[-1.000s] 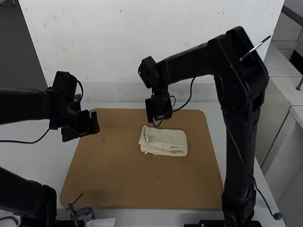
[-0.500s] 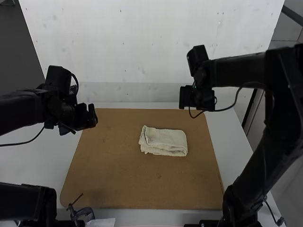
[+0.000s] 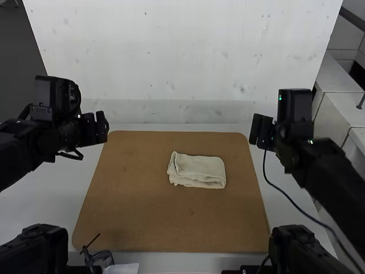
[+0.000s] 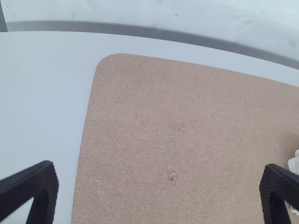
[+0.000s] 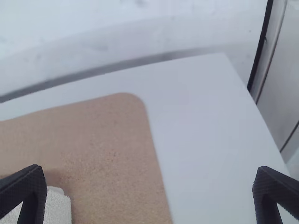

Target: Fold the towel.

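place: a lab, robotics type, by its fittings. contents: two black jointed robot arms, the left arm (image 3: 45,137) and the right arm (image 3: 336,177), at opposite sides of a white counter (image 3: 63,194); small green lights (image 3: 280,98) and a loose black cable (image 3: 292,201) on the latter; one brown board (image 3: 171,222), rounded corners, flat on the counter; one plain white panel (image 3: 171,51), speckled, upright along the counter's far edge.
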`<state>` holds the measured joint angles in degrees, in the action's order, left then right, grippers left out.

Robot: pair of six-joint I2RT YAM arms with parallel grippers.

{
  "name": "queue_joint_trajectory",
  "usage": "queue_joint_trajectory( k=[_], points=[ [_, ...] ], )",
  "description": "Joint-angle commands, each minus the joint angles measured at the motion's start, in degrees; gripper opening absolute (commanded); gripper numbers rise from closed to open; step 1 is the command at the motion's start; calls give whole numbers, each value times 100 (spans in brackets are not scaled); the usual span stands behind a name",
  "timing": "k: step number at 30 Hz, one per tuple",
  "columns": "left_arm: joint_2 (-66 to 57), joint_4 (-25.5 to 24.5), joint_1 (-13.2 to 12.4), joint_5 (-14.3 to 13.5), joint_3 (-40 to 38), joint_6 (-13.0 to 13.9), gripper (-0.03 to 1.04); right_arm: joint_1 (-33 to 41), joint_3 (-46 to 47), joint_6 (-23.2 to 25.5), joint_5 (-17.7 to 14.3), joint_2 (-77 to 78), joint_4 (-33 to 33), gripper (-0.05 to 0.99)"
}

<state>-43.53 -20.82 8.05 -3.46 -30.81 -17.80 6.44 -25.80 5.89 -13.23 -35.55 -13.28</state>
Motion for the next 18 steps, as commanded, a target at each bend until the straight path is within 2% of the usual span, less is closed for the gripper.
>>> queue_joint_trajectory(
  k=[1,9,13,18],
  points=[
    [292,78,65,-269,110,75,97,-178,330,-343,-232,1015,9,96],
    [714,96,249,-506,189,66,97,-327,814,-976,-689,2623,-114,96],
    [934,87,302,-576,251,66,97,-327,972,-1020,-698,2984,-149,96],
    [1488,87,302,-823,356,163,96,-336,1174,-1152,-689,3520,-114,96]
  ],
)
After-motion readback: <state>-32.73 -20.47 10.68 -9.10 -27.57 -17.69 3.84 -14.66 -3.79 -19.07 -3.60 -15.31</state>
